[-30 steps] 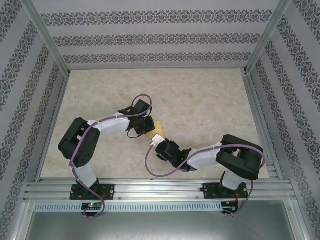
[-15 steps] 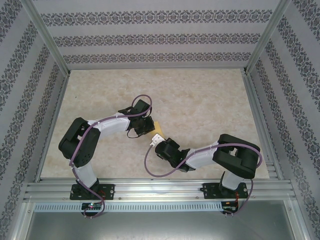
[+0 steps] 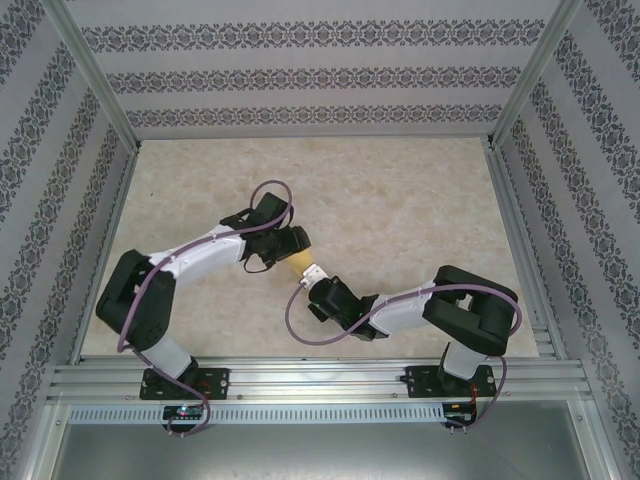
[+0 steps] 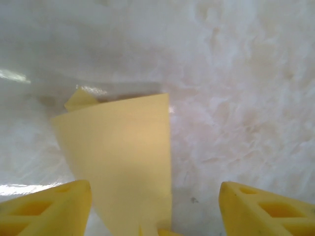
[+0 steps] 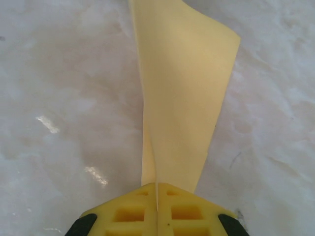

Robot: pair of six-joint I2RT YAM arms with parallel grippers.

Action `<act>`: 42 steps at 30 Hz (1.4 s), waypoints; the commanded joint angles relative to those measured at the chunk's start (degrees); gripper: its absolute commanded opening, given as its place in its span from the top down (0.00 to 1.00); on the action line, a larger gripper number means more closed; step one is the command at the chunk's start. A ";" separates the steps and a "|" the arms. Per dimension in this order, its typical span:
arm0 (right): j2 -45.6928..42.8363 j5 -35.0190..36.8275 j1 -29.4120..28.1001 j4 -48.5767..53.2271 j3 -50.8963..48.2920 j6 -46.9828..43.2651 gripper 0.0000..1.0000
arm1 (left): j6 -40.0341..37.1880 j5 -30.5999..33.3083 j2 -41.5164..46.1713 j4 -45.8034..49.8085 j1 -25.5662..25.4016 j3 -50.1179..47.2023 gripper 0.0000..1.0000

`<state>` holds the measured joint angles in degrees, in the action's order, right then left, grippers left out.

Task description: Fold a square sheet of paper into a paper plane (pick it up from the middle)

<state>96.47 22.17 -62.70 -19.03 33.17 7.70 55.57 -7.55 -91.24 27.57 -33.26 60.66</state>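
The thin yellow sheet of paper is no longer a flat square. It is a narrow, tapering wedge of several layers, with two layers meeting along a centre line where it is gripped. By my reading, most of the creasing is done and the piece is close to a dart shape.

It sits near the middle of the pale marbled counter, a little towards the near edge, between the two arms. The right jaws are pressed together on the narrow end, pinching it, and the wider end fans away from them over the counter. I cannot tell whether that far end rests on the surface or hangs just above it.

The left jaws stand spread, one yellow finger on each side of the paper's other end and clamping nothing. The paper lies closer to the left-hand finger. Whether it touches that finger I cannot tell.

A small loose corner pokes out beside the wide end, so the layers are not lying perfectly flush.

What seems left is to press or sharpen the last creases, perhaps fold down the wings, and set the plane down. The pictures do not show whether the wings are already formed.
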 commanded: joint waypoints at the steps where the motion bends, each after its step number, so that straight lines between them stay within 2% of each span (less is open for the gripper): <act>1: -1.55 -9.12 2.20 -3.82 -0.16 7.57 1.00 | -0.38 4.81 5.02 3.17 1.03 -2.43 0.25; 9: 1.22 -26.36 9.34 -8.61 -1.04 17.88 1.00 | -1.02 4.73 9.61 1.43 1.24 -6.57 0.21; 16: 4.01 -35.66 13.78 -10.53 -0.98 24.09 1.00 | -0.99 0.07 9.68 -3.85 1.21 -9.70 0.22; 27: 8.40 -40.26 15.93 -11.01 -0.18 33.07 1.00 | 1.63 -7.00 8.80 -13.34 1.25 -13.95 0.23; 32: 9.06 -40.79 16.21 -9.46 0.23 33.46 0.96 | 2.00 -9.01 7.51 -15.28 1.21 -13.98 0.26; 35: 8.04 -39.99 16.14 -8.75 -0.18 32.63 0.92 | 0.85 -8.09 5.71 -13.40 1.25 -11.33 0.23; 38: 6.63 -38.33 15.54 -7.16 0.17 30.13 0.89 | 0.59 -5.82 2.86 -9.32 1.26 -7.67 0.15; 42: 4.77 -33.32 13.22 -2.25 1.59 25.30 0.85 | 1.85 -2.41 0.01 -6.17 1.42 -5.13 0.13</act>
<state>100.68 -14.72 -47.33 -27.99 33.69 37.28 56.47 -13.08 -89.91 17.85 -32.62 53.21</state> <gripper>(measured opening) 0.142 0.868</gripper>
